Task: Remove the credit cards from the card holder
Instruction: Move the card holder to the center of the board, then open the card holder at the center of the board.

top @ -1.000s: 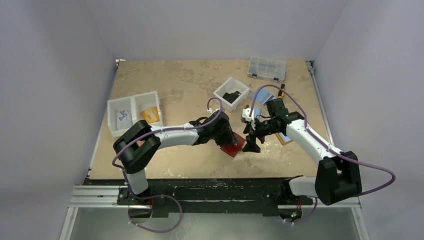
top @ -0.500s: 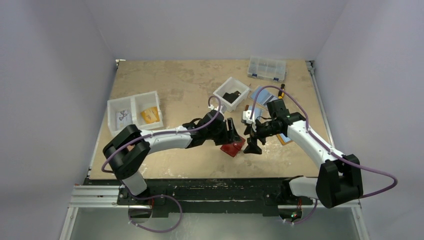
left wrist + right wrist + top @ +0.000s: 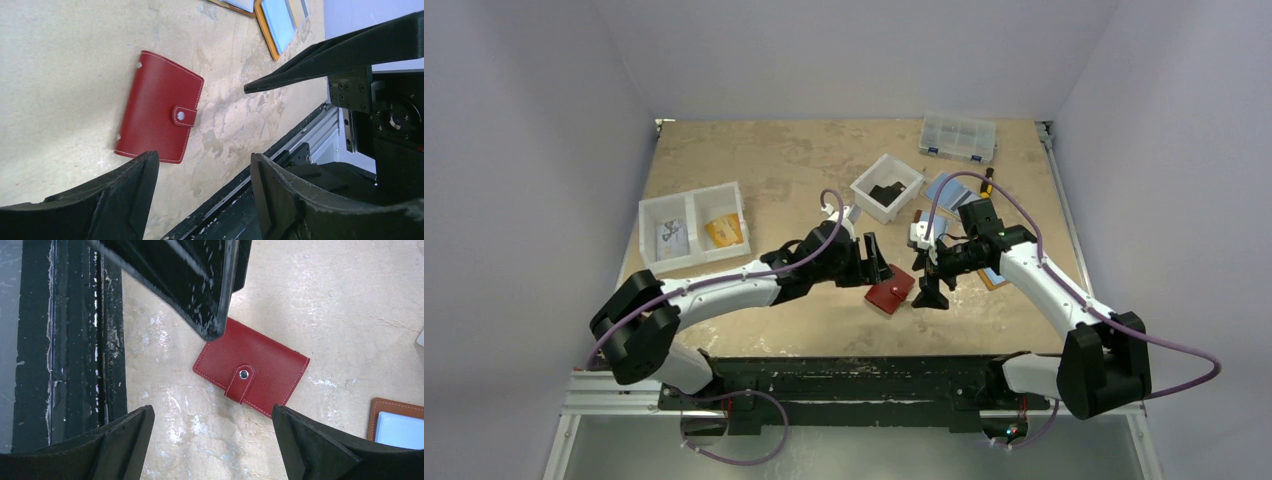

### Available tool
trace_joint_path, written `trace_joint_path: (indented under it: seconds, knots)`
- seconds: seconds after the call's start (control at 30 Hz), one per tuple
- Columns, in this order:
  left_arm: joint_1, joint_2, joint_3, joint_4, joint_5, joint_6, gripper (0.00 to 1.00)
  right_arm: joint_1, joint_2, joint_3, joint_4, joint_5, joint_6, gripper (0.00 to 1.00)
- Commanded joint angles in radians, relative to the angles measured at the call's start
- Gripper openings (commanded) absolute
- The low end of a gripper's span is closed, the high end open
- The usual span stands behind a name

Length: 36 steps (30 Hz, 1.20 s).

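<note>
Dark red leather: the card holder lies flat on the desk, closed, with its strap tab snapped down over the front edge. No credit cards are visible; I judge them to be inside. My left hand is spread and empty, poised just beside the holder without touching it. My right hand is spread wide, also empty, just to the right of the holder. Step in hand: unfastening, not yet begun. Next move, in my judgement: one hand pins the cover to the desk while the other catches the tab, pulls the snap free, then folds the cover back to expose the sleeves.
</note>
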Motion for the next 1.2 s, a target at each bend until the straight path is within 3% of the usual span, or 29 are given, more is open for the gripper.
trace_joint_path:
  seconds: [0.0, 0.2, 0.47, 0.7, 0.93, 1.17]
  knots:
    - [0.048, -0.07, -0.054, 0.033, 0.02, 0.036, 0.72, 0.005, -0.024, 0.004, -0.001, -0.033, -0.021, 0.99]
    - [0.13, -0.09, -0.185, 0.209, 0.201, 0.026, 0.71, 0.028, -0.01, -0.003, 0.059, 0.015, 0.028, 0.99]
    - [0.147, -0.004, -0.172, 0.181, 0.231, 0.1, 0.69, 0.145, 0.066, 0.004, 0.171, 0.197, 0.143, 0.82]
    - [0.148, 0.09, -0.191, 0.267, 0.233, 0.033, 0.6, 0.245, 0.19, 0.052, 0.215, 0.338, 0.214, 0.64]
    - [0.148, 0.074, -0.283, 0.328, 0.185, -0.053, 0.56, 0.287, 0.257, 0.08, 0.269, 0.443, 0.291, 0.58]
    - [0.146, 0.107, -0.282, 0.298, 0.148, -0.09, 0.54, 0.324, 0.285, 0.071, 0.308, 0.522, 0.326, 0.51]
